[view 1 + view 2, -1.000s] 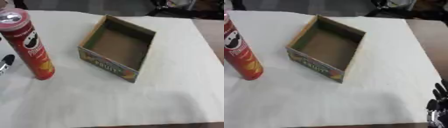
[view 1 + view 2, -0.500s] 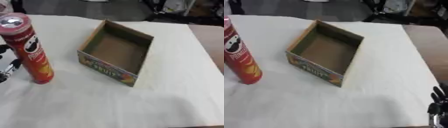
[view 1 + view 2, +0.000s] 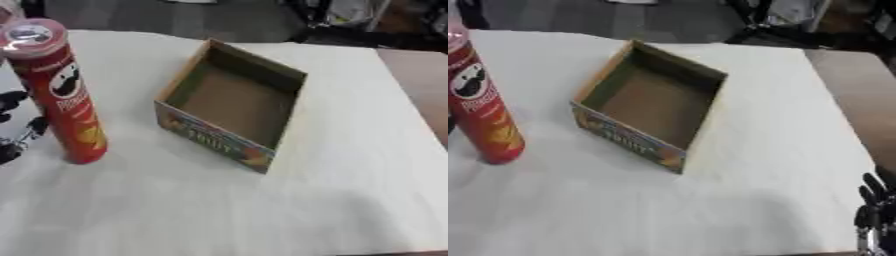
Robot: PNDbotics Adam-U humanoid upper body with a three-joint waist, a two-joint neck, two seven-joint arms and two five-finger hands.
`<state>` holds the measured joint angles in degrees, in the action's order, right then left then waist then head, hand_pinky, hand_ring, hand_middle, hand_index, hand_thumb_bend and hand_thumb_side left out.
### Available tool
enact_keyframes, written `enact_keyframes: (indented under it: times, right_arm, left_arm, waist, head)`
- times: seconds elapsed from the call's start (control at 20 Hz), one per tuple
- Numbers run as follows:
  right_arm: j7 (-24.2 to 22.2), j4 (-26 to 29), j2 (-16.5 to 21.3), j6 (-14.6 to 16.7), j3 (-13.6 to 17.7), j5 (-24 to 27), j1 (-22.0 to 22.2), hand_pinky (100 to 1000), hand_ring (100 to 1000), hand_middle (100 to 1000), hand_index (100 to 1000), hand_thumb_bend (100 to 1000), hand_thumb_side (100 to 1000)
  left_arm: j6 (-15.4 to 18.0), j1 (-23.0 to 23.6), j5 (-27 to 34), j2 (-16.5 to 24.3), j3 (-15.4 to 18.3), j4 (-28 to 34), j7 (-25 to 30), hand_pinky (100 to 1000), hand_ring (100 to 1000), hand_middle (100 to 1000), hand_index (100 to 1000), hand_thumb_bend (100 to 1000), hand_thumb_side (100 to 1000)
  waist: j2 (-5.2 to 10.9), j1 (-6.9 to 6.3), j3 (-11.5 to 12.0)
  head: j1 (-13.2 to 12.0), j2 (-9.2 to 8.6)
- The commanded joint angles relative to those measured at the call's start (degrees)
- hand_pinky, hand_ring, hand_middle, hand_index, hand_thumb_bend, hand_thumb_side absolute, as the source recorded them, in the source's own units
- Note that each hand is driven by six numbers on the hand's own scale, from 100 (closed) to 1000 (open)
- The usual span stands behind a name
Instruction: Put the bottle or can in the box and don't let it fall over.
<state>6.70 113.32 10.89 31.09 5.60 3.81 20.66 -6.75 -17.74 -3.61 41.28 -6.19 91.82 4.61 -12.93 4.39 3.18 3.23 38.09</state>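
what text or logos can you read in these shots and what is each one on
"FRUIT": large letters on the printed front wall of the cardboard box, blurred, so this is a probable reading only.
White lettering running down the red can: too blurred to read.
Moustached face logo on the can, above that lettering: a picture, no words legible.
Silver lid of the can: no text can be made out.
Nothing else readable on the white table.

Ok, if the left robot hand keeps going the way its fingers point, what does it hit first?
Most likely the red can: the left robot hand sits just left of it, fingers aimed rightward at its lower half. Depth is unclear, so it could pass slightly in front.
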Motion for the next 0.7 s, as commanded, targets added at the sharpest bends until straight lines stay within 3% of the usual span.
enact_keyframes:
  times: [0.05, 0.25, 0.5, 0.6, 0.7]
  right_arm:
    - [-0.3, 1.3, 1.0, -0.1, 0.2, 0.1, -0.1, 1000, 1000, 1000, 1000, 100, 527]
    - [-0.3, 1.3, 0.6, -0.4, 0.2, -0.1, -0.1, 1000, 1000, 1000, 1000, 100, 546]
    - [-0.2, 1.3, 0.4, -1.2, 0.3, -0.2, -0.3, 1000, 1000, 1000, 1000, 100, 565]
    - [-0.2, 1.3, 0.3, -1.4, 0.3, -0.3, -0.2, 1000, 1000, 1000, 1000, 100, 572]
    - [-0.2, 1.3, 0.2, -1.5, 0.4, -0.3, -0.2, 1000, 1000, 1000, 1000, 100, 576]
  left_arm:
    - [0.3, -0.9, -1.1, 0.9, 0.1, 0.0, 0.5, 1000, 1000, 984, 966, 362, 728]
    - [1.5, -0.4, -1.9, 1.1, 0.0, 0.5, 2.5, 1000, 1000, 1000, 985, 347, 783]
    - [3.3, 0.4, -1.5, 1.3, 0.4, 1.4, 5.1, 1000, 1000, 1000, 1000, 274, 635]
    - [3.9, 0.8, -0.5, 1.4, 0.8, 1.8, 5.7, 1000, 1000, 1000, 1000, 315, 825]
    - [4.7, 1.2, 0.5, 1.6, 1.1, 2.4, 6.0, 1000, 1000, 1000, 1000, 369, 871]
  waist:
    - [0.51, -0.25, 0.0]
    - [0.35, -0.2, 0.1]
    - [0.31, -0.23, 0.4]
    - [0.34, -0.22, 0.5]
    - [0.37, -0.21, 0.5]
  head:
    - [-0.2, -0.87]
    - [-0.3, -0.87]
    - [-0.3, -0.89]
    - [-0.2, -0.93]
    - [-0.2, -1.03]
